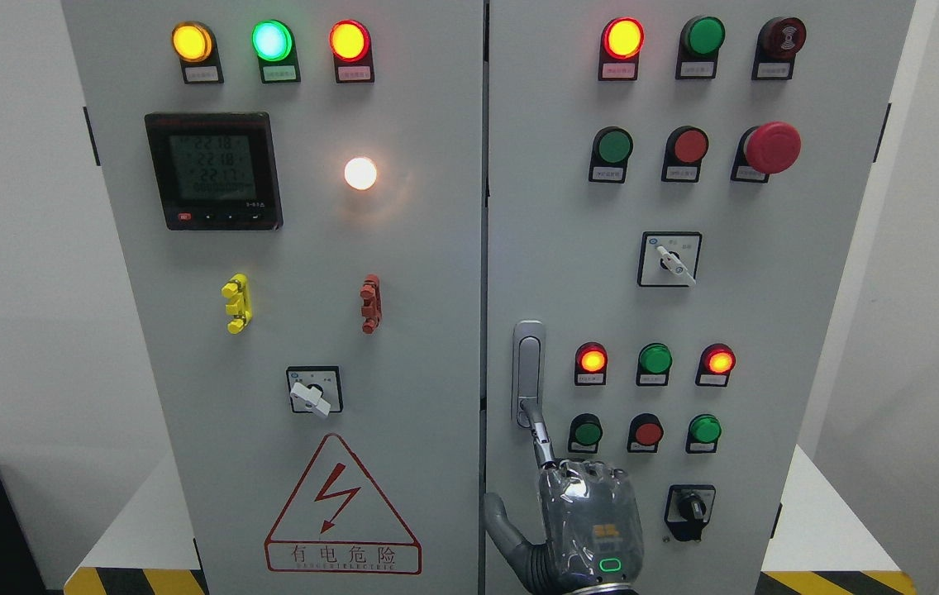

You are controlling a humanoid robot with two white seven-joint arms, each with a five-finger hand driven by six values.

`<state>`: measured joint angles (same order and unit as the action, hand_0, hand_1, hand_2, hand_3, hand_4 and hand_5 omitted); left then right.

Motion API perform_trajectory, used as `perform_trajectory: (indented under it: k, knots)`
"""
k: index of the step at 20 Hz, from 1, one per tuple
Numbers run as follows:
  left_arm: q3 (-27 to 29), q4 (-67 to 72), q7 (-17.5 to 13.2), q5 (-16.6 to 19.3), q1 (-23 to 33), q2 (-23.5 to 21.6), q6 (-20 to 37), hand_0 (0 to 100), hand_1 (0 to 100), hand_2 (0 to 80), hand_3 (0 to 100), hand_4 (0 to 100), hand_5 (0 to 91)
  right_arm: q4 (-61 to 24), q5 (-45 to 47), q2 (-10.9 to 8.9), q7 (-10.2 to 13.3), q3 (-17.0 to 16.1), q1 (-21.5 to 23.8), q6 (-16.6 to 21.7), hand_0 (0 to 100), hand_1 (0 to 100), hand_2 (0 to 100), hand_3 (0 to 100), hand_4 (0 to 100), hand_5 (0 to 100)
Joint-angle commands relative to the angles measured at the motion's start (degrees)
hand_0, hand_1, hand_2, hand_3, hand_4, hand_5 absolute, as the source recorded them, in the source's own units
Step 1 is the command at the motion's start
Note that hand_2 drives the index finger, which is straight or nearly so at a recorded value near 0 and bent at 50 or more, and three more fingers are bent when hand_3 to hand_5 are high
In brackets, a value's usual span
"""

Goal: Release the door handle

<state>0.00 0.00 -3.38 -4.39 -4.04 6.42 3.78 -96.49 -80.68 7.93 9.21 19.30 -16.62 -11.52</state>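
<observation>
The silver door handle (pixel 528 372) stands upright on the left edge of the right cabinet door (pixel 552 248). My right hand (pixel 589 516) comes up from the bottom edge just below it, back of the hand facing me. Its index finger (pixel 541 434) is stretched upward, and its tip touches the lower end of the handle. The other fingers are curled into the palm and the thumb (pixel 505 525) sticks out to the left. Nothing is wrapped around the handle. The left arm does not show.
Both grey cabinet doors look closed, with a dark seam (pixel 485 248) between them. Indicator lamps, push buttons and a rotary switch (pixel 691 506) sit close to the right of the hand. A red mushroom button (pixel 771 147) is higher up. Hazard-striped floor edges show at both lower corners.
</observation>
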Motion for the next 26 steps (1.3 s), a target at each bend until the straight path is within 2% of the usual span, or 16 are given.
perform_trajectory:
  k: [1, 26]
  knots:
    - [-1.14, -0.88, 0.04, 0.0, 0.0, 0.0, 0.17, 0, 0, 2.4, 8, 1, 0.0, 1.3, 0.0, -0.02, -0.69, -0.14, 0.09, -0.08, 33, 37, 0, 100, 99, 98]
    - [-1.14, -0.88, 0.04, 0.0, 0.0, 0.0, 0.17, 0, 0, 2.3, 9, 1, 0.0, 1.22, 0.0, -0.02, -0.78, -0.23, 1.32, -0.08, 32, 36, 1, 100, 99, 98]
